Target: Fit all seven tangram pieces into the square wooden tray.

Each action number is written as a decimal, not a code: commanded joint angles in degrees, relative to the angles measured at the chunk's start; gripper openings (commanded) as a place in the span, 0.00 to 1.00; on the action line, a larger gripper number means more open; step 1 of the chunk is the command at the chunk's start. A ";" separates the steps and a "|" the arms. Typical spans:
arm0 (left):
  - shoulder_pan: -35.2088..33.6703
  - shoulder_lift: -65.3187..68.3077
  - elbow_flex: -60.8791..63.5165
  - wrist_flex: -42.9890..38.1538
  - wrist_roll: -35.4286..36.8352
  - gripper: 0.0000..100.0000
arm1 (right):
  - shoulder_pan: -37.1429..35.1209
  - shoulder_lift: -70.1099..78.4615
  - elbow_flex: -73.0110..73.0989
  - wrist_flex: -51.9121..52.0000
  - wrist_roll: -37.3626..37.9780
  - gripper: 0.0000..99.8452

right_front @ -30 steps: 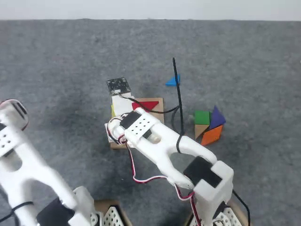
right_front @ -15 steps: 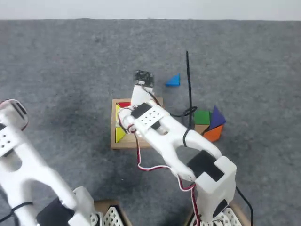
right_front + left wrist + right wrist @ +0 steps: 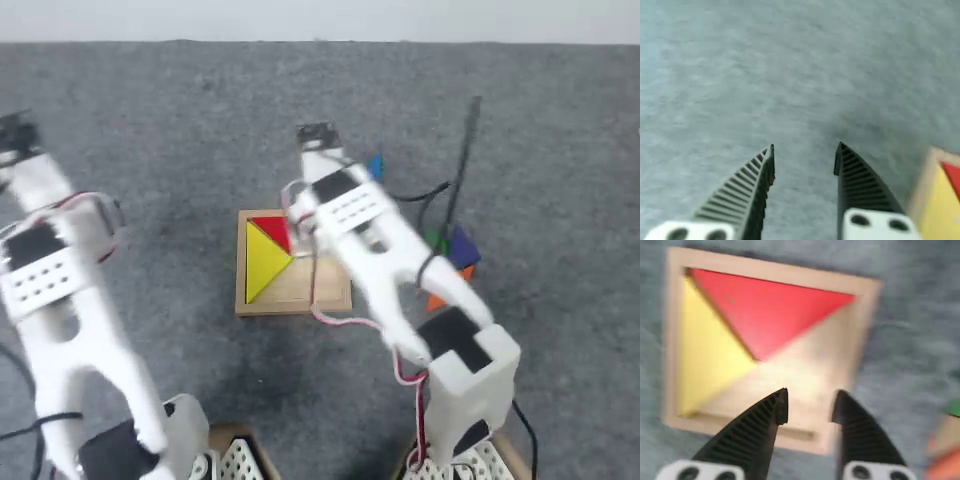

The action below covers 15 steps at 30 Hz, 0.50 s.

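Note:
The square wooden tray (image 3: 300, 293) lies mid-table with a yellow triangle (image 3: 262, 260) and a red triangle (image 3: 275, 232) in its left half. In the right wrist view my right gripper (image 3: 810, 402) hovers open and empty above the tray (image 3: 867, 330), over its bare wooden part beside the red triangle (image 3: 765, 305) and yellow triangle (image 3: 705, 350). My left gripper (image 3: 804, 155) is open and empty over bare carpet, with the tray's corner (image 3: 925, 185) off to one side. Right of the tray lie a green square (image 3: 432, 242), a purple piece (image 3: 463, 246) and an orange piece (image 3: 441, 298). A blue triangle (image 3: 376, 165) lies behind.
The right arm (image 3: 380, 240) stretches from its base at the front over the tray's right edge and hides part of the loose pieces. The left arm (image 3: 55, 280) stands tall at the left. Grey carpet covers the table; a black cable (image 3: 462, 150) rises near the blue triangle.
The right arm has swung right and back, uncovering the yellow and red triangles in the tray. The left arm has stretched farther over the table.

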 commanded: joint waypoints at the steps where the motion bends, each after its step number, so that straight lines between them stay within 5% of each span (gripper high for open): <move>1: 8.35 -0.53 -3.65 3.69 2.11 0.20 | 6.90 -8.57 -1.85 4.26 7.30 0.11; 9: 13.63 -0.62 4.18 -1.32 4.04 0.20 | 25.89 -28.53 14.95 0.22 28.75 0.11; 15: 13.80 -0.79 8.57 -5.27 3.78 0.20 | 35.12 -26.15 22.07 -1.36 38.86 0.18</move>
